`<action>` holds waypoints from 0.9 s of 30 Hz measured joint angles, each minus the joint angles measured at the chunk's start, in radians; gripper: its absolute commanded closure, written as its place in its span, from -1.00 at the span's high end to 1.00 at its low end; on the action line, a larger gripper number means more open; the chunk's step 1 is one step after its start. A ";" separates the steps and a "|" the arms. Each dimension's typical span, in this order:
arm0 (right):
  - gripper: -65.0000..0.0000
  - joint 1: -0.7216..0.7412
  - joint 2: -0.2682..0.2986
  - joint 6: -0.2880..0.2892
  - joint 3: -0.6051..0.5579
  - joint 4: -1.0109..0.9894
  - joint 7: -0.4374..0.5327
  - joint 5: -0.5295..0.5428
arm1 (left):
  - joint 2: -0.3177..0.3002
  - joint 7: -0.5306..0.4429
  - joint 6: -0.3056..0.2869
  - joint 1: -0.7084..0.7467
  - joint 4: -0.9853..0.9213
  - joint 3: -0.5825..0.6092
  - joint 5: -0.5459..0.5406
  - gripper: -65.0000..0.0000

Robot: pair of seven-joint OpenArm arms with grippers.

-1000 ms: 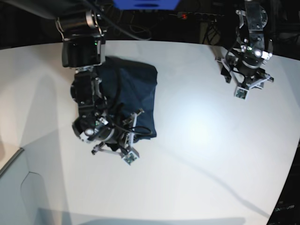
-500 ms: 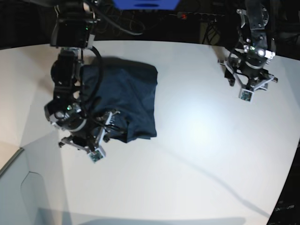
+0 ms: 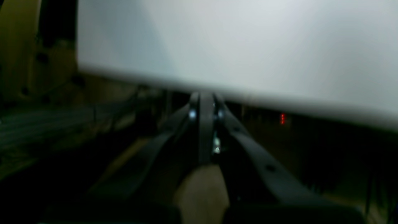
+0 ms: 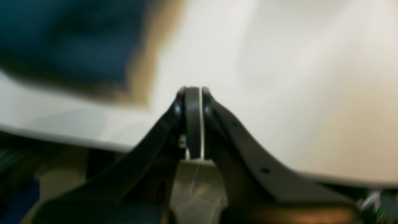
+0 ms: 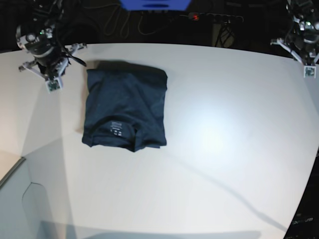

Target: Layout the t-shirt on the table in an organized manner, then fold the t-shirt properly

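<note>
Bright overhead glare on the table (image 5: 214,134) at 3 o'clock; long shadows toward 5 o'clock; curved edge distortion; both wrist views dim, heavily blurred.

The t-shirt (image 5: 125,109) lies on the table (image 5: 224,149), left of centre

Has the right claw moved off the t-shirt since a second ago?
Yes. In the base view the right claw has pulled back from the t-shirt toward the table's far left corner, clear of the cloth.
</note>
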 measured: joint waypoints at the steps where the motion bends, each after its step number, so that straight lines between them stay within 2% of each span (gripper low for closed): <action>1: -1.00 -0.024 0.000 0.000 0.027 0.000 -0.003 0.022 | 0.020 0.003 -0.023 0.029 0.000 -0.033 -0.003 -1.00; 4: -1.00 -0.118 0.000 0.000 0.066 0.002 0.011 0.107 | 0.071 -0.010 -0.083 0.100 -0.029 -0.103 0.000 -1.00; 8: -1.00 -0.224 0.003 -0.001 0.096 -0.010 0.007 0.154 | 0.081 -0.100 -0.099 0.138 -0.216 -0.099 0.000 -1.00; 13: -1.00 -0.248 0.000 -0.002 0.088 -0.168 0.043 0.168 | 0.015 -0.251 -0.095 0.100 -0.650 0.068 0.014 -1.00; 17: -1.00 -0.208 0.014 -0.002 0.093 -0.382 0.186 0.142 | -0.050 -0.409 -0.084 -0.022 -0.979 0.155 0.000 -1.00; 21: -1.00 -0.112 0.020 -0.003 0.094 -0.643 0.306 0.035 | -0.097 -0.571 -0.085 -0.187 -1.341 0.225 0.001 -1.00; 22: -1.00 -0.087 0.019 -0.002 0.096 -0.720 0.368 0.012 | -0.107 -0.627 -0.076 -0.226 -1.438 0.260 -0.007 -1.00; 24: -1.00 -0.050 0.031 -0.002 0.089 -0.864 0.464 -0.016 | -0.114 -0.710 -0.002 -0.282 -1.584 0.344 -0.002 -1.00; 27: -1.00 -0.022 0.075 -0.003 0.056 -1.075 0.630 -0.028 | -0.100 -0.778 0.180 -0.320 -1.676 0.438 0.000 -1.00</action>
